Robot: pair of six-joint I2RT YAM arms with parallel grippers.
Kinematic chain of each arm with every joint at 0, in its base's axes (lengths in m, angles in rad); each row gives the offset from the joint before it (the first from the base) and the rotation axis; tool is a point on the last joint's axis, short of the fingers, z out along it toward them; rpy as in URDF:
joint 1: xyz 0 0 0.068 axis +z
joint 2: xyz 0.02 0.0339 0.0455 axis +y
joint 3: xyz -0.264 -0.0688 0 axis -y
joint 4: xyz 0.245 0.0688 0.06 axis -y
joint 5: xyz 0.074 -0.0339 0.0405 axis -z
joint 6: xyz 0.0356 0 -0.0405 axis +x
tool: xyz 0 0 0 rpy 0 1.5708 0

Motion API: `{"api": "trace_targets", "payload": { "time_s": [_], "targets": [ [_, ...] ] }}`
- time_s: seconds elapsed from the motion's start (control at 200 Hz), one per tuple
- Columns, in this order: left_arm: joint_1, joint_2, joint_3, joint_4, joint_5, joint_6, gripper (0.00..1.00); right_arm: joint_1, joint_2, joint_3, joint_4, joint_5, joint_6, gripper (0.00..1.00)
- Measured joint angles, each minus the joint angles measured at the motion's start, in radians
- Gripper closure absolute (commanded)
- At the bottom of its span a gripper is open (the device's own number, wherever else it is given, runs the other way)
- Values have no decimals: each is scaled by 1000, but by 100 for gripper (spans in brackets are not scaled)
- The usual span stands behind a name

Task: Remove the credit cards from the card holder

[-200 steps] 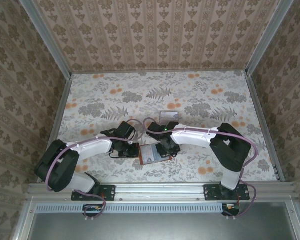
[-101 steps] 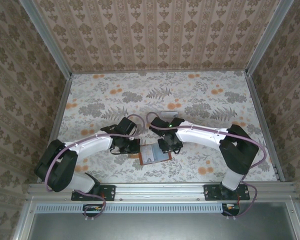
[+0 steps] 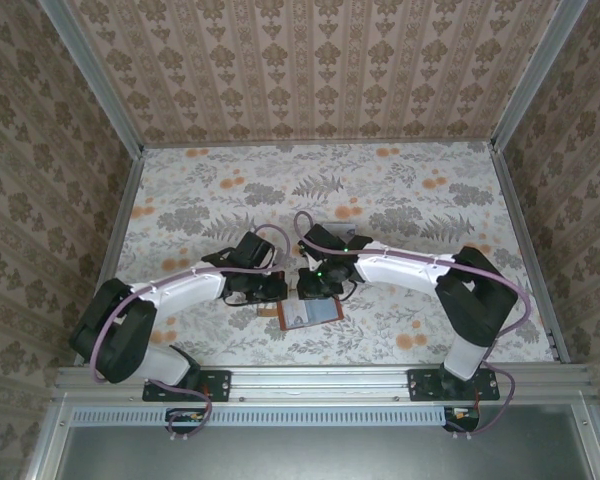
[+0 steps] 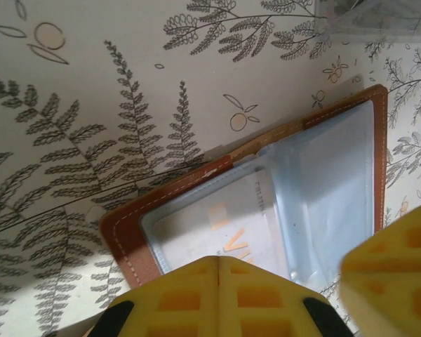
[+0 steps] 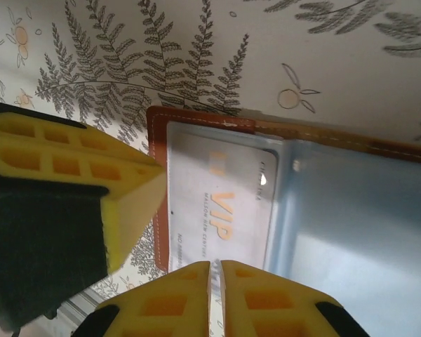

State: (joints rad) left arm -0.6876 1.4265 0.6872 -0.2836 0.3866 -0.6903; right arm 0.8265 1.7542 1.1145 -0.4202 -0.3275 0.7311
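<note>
Card holder [image 3: 315,314]: spread open and flat on the worktop [image 3: 400,200], toward 6 o'clock from its middle in the top view. It has a reddish-brown leather rim with pale stitching and a grey-blue lining.
Credit card [image 5: 221,203]: pale grey with orange "VIP" lettering, lying flat in the pocket of the holder's 9 o'clock half in the right wrist view.
Left hand [image 4: 218,298]: yellow pads closed on each other, empty, at the holder's 10 o'clock edge in the top view.
Right hand [image 5: 215,298]: pads slightly apart with a narrow gap, empty, over the card's 12 o'clock edge in the top view.
Clear plastic tray [image 4: 379,17]: at 1 o'clock in the left wrist view, apart from the holder.
</note>
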Motion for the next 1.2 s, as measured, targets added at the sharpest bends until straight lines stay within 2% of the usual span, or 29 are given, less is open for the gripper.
{"api": "trace_targets", "payload": {
  "time_s": [0.32, 0.775, 0.98, 1.2],
  "targets": [
    [-12, 61, -6, 16, 11, -10, 100, -35, 55, -54, 84, -50, 22, 81],
    [-12, 77, -6, 19, 11, -9, 100, -37, 70, -65, 137, -89, 32, 81],
    [-12, 77, -6, 19, 10, -9, 100, -37, 84, -64, 142, -93, 33, 69],
    [-12, 77, -6, 16, 10, -2, 100, -37, 84, -56, 128, -84, 26, 67]
  ]
}}
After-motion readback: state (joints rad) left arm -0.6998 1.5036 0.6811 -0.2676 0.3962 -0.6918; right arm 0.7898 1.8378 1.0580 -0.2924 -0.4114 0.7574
